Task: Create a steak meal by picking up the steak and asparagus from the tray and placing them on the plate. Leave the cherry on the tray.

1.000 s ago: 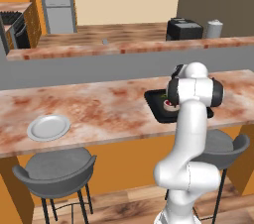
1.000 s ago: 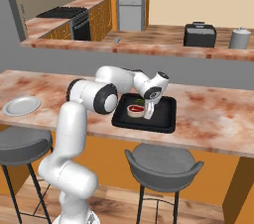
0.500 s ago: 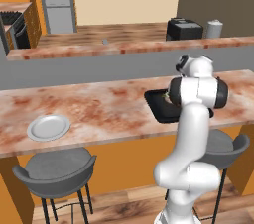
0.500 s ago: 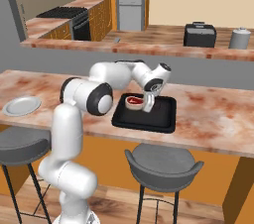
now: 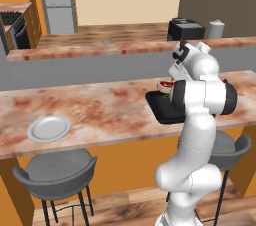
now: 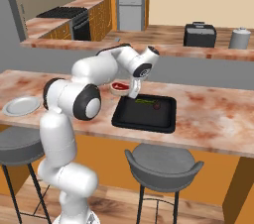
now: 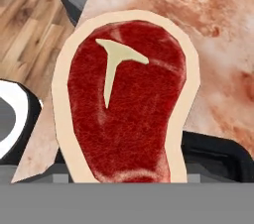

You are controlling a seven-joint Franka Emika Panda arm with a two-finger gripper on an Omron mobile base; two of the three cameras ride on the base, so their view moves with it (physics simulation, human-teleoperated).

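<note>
The two-finger pincer [image 6: 132, 90] at the end of the white arm holds the steak, a thick rounded slab with a red top and pale tan rim [image 7: 124, 101], clear of the marbled reddish-brown desk [image 6: 208, 114]. The jaws stand fairly wide about the meat. In the right base view the steak [image 6: 119, 87] hangs just beside the pincer, above the far-left corner of the flat black rectangular tray with a low rim [image 6: 144, 115]. In the hand view the slab sits directly in front of the pincer and hides the fingertips, so the contact itself cannot be checked.

Judgement: the step in hand is the carry to the round light grey-white plate [image 5: 49, 128], which lies well apart from the pincer, far along the desk. The carry should stay level and high enough to clear the desk. The release should come only once the steak is over the plate's centre and low, since a drop from height could land it on the rim.

Count: one steak, held. One thin green asparagus stalk [image 6: 145, 101] and one small dark red cherry [image 6: 156, 106] lie on the tray, just beyond the pincer. One tray, one plate. Two grey round stools [image 6: 162, 163] stand under the desk.
</note>
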